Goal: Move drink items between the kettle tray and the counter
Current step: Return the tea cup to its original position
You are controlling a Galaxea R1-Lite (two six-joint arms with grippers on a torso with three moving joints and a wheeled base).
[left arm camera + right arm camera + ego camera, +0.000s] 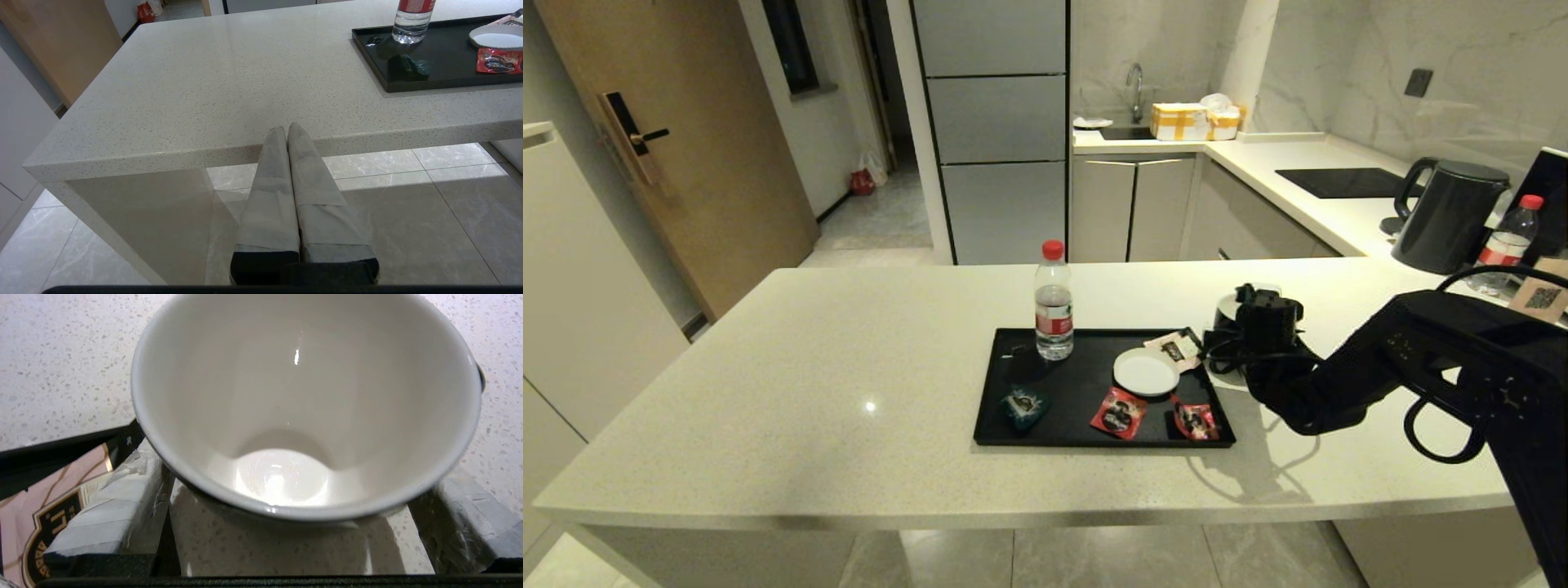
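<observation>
The black mug (302, 416), white inside, stands upright on the cream counter (849, 367) just off the black tray's (1078, 384) far right corner. My right gripper (1241, 327) is open around it, with a finger (102, 514) on each side of its body; I cannot see whether the pads touch. In the head view only a bit of the mug's rim (1227, 304) shows behind the wrist. Two red foil sachets (1119, 412) (1194, 420) lie near the tray's front right. My left gripper (287, 127) hangs shut just before the counter's front edge.
On the tray are a red-capped water bottle (1054, 302), a teal sachet (1023, 406), a white round dish (1146, 371) and a pink sachet (1174, 349). A black kettle (1450, 214) and a second bottle (1507, 241) stand at the far right.
</observation>
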